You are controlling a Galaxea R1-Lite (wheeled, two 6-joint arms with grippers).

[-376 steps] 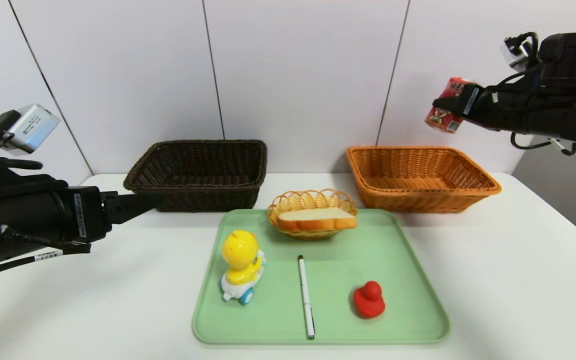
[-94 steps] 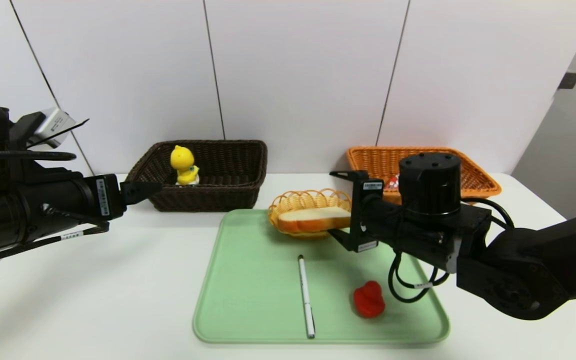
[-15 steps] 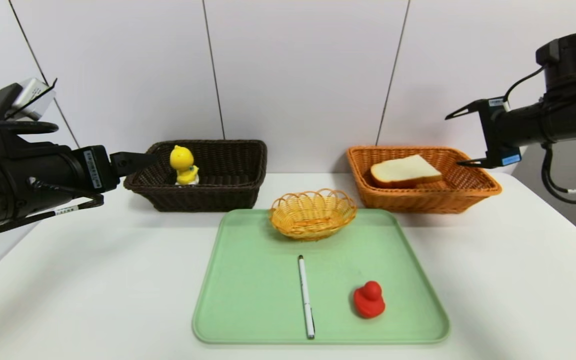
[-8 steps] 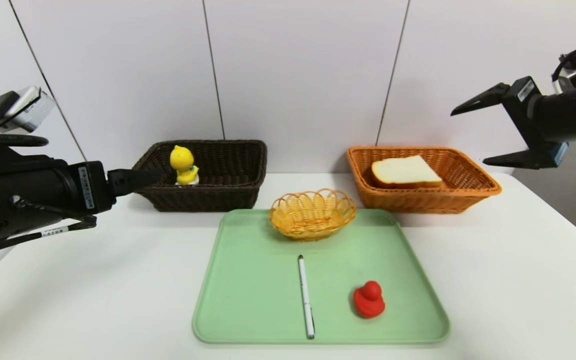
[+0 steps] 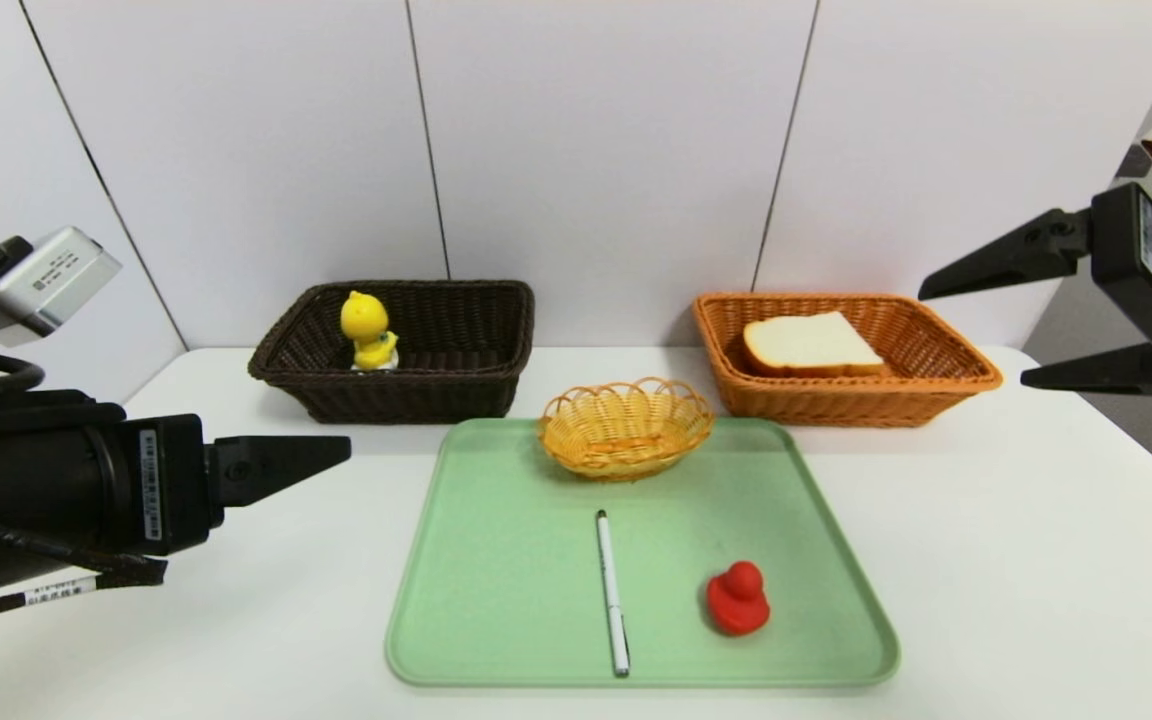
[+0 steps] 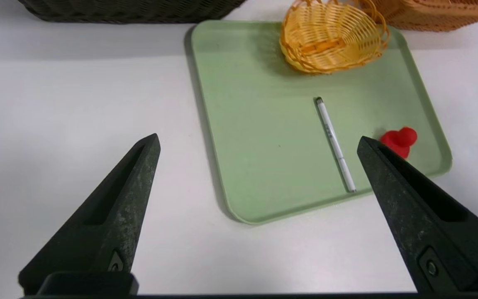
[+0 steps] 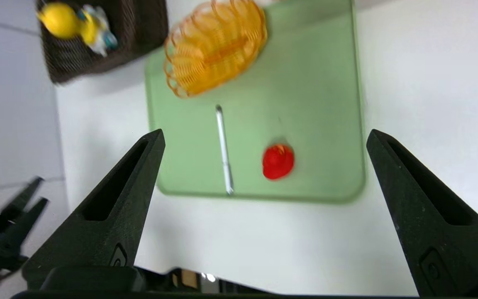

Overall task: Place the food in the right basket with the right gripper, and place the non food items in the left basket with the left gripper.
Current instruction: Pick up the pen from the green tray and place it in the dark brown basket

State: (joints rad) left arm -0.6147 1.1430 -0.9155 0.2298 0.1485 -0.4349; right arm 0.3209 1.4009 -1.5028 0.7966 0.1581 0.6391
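The slice of bread (image 5: 808, 343) lies in the orange-tan right basket (image 5: 946, 385). A yellow chick toy (image 5: 367, 330) stands in the dark brown left basket (image 5: 416, 395). On the green tray (image 5: 496, 600) lie a white pen (image 5: 612, 592) and a red rubber duck (image 5: 737, 598). My left gripper (image 5: 336, 455) hangs over the table left of the tray, open and empty; in its wrist view the left gripper (image 6: 257, 139) frames the pen (image 6: 334, 143), with the duck (image 6: 398, 139) beyond the right finger. My right gripper (image 5: 973, 338) hovers open and empty to the right of the right basket.
A small round yellow basket (image 5: 626, 428) sits on the tray's far edge. Both large baskets stand against the back wall. White tabletop stretches to either side of the tray.
The right gripper has pulled back to the right, away from the right basket, with its jaws spread wider. The left gripper has come nearer, toward the tray's left side.
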